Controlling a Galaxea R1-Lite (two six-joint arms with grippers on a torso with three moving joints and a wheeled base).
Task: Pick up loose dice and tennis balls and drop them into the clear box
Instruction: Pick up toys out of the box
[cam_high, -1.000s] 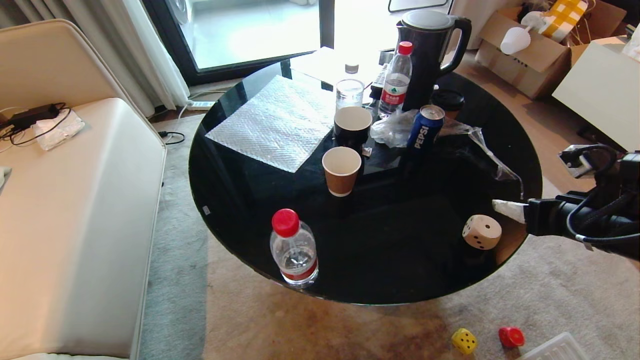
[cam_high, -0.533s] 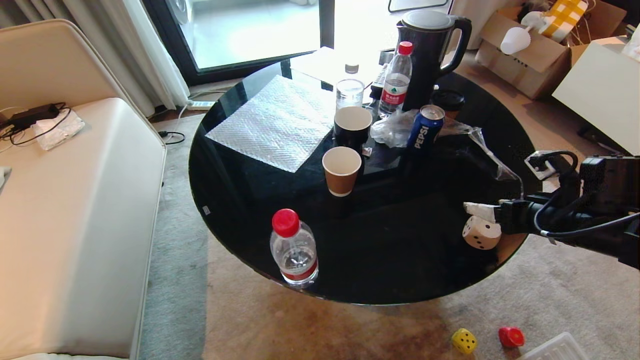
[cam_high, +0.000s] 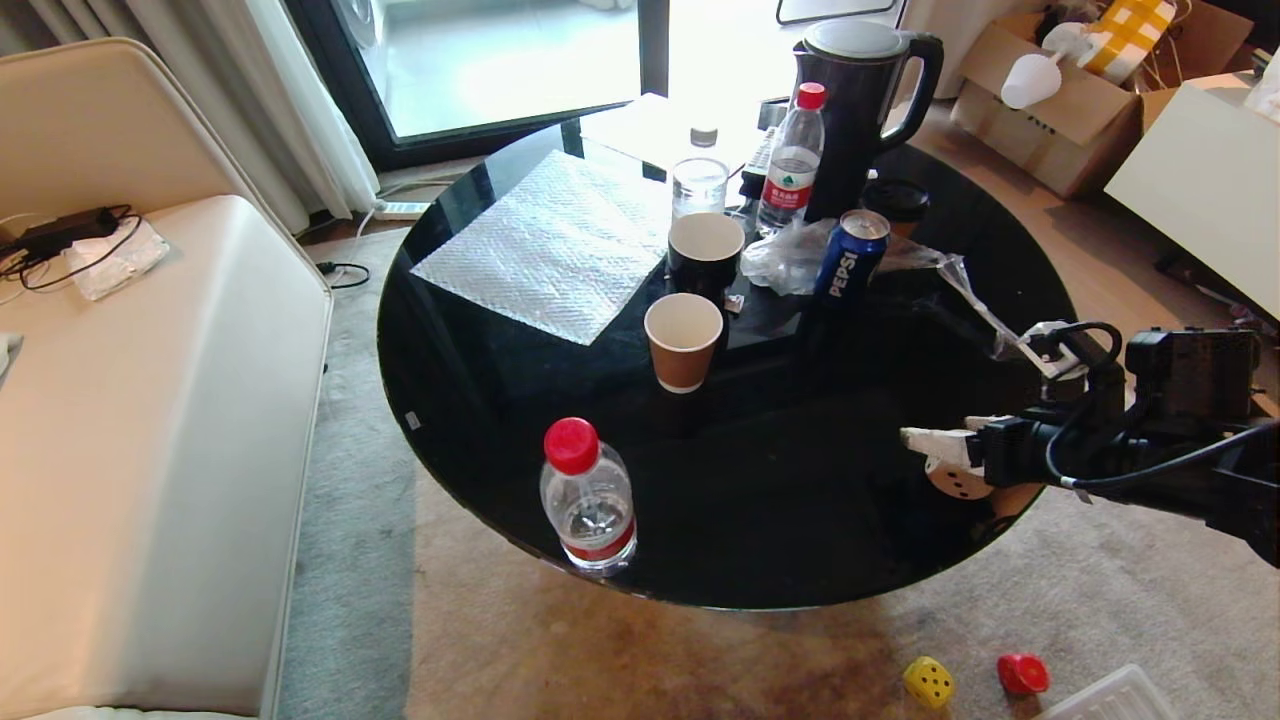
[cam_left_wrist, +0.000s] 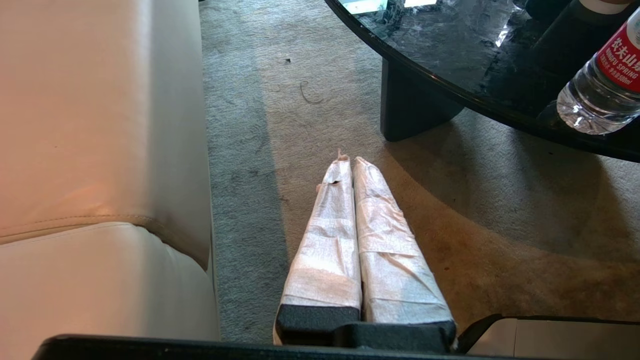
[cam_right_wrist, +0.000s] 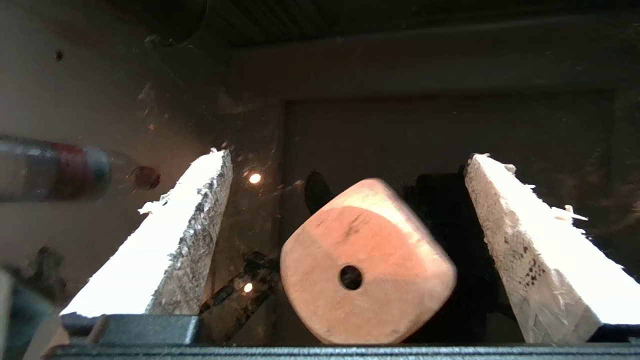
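Here the right end effector (cam_right_wrist: 350, 165) gapes wide around the beige die (cam_right_wrist: 367, 262), gripping nothing; it sits near the desk (cam_high: 760, 540) rim. The left end effector (cam_left_wrist: 350, 162) hangs closed over carpet.

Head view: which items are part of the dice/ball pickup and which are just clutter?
Job: beige die between the open right gripper fingers; yellow die; red die; clear box.

Clutter: water bottle, paper cup, Pepsi can, kettle, bubble wrap.
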